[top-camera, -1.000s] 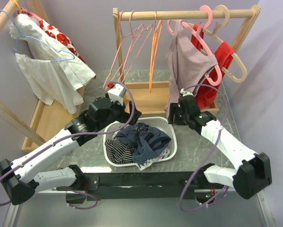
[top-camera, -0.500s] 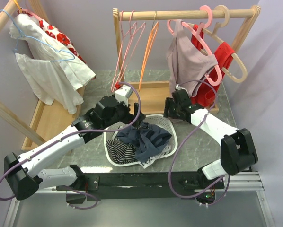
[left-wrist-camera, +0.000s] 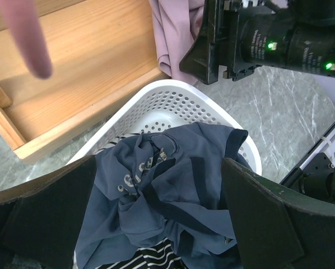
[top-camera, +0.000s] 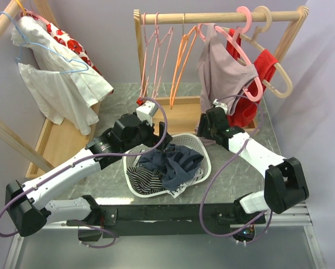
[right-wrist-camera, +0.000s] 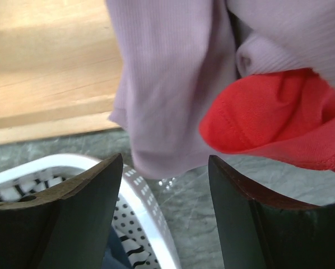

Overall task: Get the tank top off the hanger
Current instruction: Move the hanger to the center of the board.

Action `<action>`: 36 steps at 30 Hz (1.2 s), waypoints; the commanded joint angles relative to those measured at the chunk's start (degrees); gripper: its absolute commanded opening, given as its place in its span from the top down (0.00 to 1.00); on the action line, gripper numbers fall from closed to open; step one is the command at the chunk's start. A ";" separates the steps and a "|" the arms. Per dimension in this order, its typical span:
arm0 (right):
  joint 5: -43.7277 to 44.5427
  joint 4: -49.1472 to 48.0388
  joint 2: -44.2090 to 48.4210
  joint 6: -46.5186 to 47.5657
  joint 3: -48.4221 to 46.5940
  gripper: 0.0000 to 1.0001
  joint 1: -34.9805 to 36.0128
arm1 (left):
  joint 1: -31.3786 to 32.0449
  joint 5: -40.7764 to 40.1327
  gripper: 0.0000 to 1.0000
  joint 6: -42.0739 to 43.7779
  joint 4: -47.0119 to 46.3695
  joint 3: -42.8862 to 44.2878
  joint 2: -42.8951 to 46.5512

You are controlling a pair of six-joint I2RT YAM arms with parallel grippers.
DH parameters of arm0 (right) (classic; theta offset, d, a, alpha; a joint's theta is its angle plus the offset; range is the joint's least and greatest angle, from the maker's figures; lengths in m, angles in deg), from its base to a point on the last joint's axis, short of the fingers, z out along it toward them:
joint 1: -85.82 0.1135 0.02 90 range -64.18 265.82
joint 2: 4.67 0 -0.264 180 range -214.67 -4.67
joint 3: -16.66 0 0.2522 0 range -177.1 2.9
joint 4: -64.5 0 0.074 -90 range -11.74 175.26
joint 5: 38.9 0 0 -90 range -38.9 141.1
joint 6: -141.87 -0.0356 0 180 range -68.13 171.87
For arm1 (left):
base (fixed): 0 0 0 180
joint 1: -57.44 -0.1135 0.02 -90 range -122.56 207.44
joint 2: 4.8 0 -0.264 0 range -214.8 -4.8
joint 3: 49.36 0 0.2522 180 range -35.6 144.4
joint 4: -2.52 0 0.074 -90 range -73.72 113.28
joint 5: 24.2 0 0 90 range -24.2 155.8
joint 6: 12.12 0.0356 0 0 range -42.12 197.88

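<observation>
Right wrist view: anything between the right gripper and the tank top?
No. That view shows the right gripper open right at the tank top hem, nothing between; basket rim and table show beneath.

The top external view looks down from above and behind the robot, far enough to hold the whole table (top-camera: 114, 95) and rail (top-camera: 212, 17); the left wrist view faces down, close over the basket (left-wrist-camera: 167, 101); the right wrist view sits nearest, facing the tank top (right-wrist-camera: 167, 84) hem; all share basket rim and hem
</observation>
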 commanded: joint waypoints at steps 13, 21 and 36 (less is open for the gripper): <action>-1.19 -5.17 -6.02 -0.77 2.82 0.31 -0.85 | 0.00 0.46 0.01 0.09 -2.37 0.61 0.72; -4.36 -5.35 -11.30 -0.68 -0.35 0.31 -0.33 | 0.00 -0.51 0.01 0.36 -1.94 1.31 0.89; -10.16 -7.38 -19.30 1.17 -8.70 0.29 2.66 | 0.00 -2.18 0.00 0.27 -1.93 1.05 2.12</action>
